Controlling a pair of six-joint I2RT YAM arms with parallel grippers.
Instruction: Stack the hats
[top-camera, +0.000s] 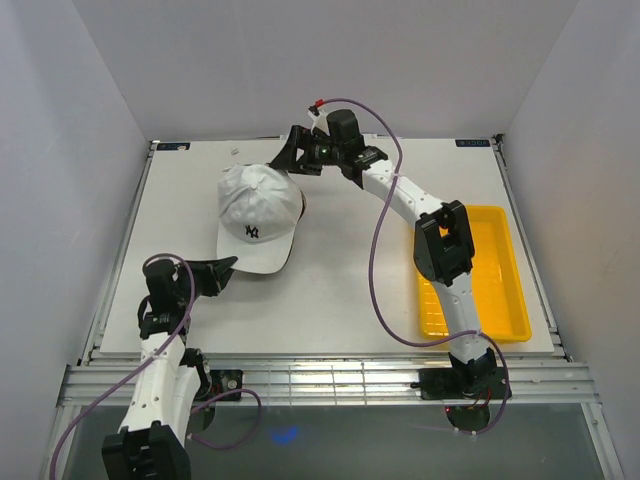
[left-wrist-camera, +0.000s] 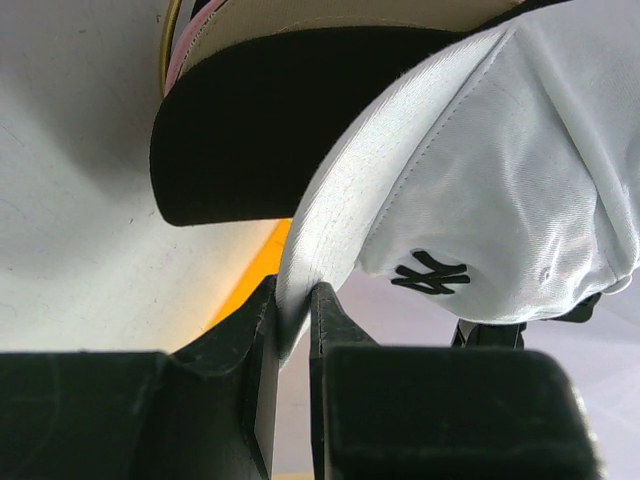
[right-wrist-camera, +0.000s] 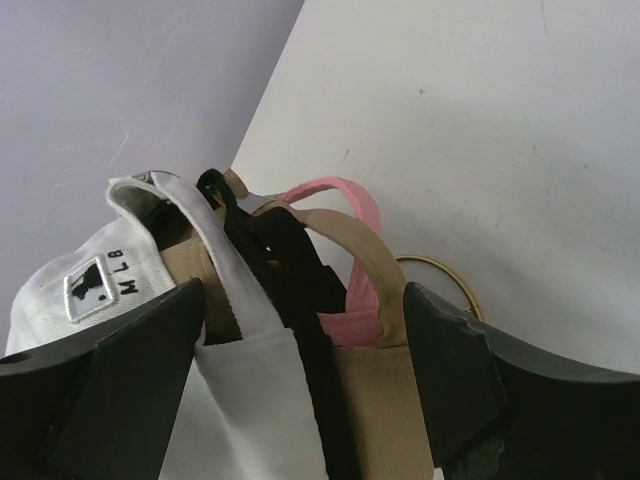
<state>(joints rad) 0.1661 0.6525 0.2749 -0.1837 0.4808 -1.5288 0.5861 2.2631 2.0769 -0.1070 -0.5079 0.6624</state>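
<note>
Here, left jaws pinch white cap (left-wrist-camera: 520, 150) brim; right jaws wide, straddling rear straps (right-wrist-camera: 290, 250) of hats (top-camera: 258, 215).

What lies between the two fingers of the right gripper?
The rear straps of the white cap, black cap, tan cap and pink cap lie between the fingers of the open right gripper; the right wrist view shows it.

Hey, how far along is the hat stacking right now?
Done: white NY cap sits atop the black cap, tan cap and pink cap, nested. In hand: left end effector pinches the white brim; right end effector stands open around the rear straps. Left: release, pull away.
</note>
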